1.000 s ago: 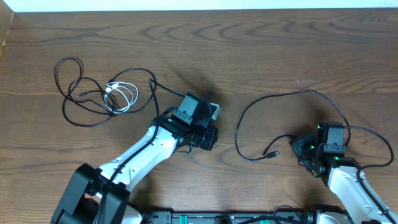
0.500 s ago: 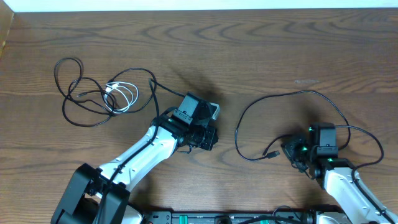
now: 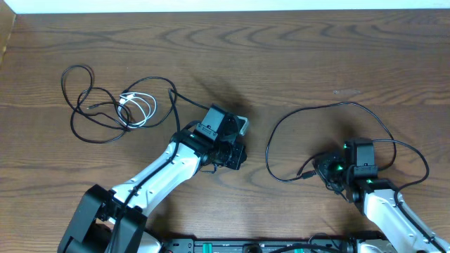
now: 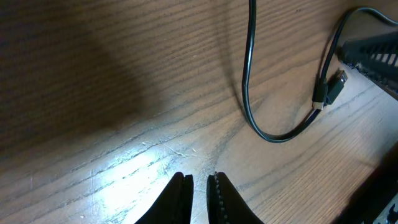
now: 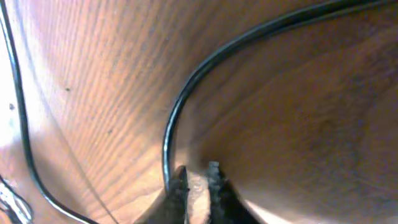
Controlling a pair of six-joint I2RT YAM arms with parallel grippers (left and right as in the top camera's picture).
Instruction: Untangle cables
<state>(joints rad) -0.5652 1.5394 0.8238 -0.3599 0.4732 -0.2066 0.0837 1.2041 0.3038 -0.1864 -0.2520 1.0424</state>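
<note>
At the bottom of the right wrist view, my right gripper (image 5: 196, 177) is pressed together. The black cable (image 5: 166, 140) meets the fingertip on the frame's left and curves away to the upper right; whether it's pinched I can't tell. My left gripper (image 4: 199, 186), nearly closed on nothing, is nearer the white cable (image 3: 125, 104) tangle at the overhead's upper left.

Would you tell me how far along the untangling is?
Done: the black cable on the right lies in an open loop, apart from the white cable. In hand: the right gripper is shut at that loop; a grip is unclear. Remaining: white cable lies tangled in black loops far left; left gripper empty.
</note>
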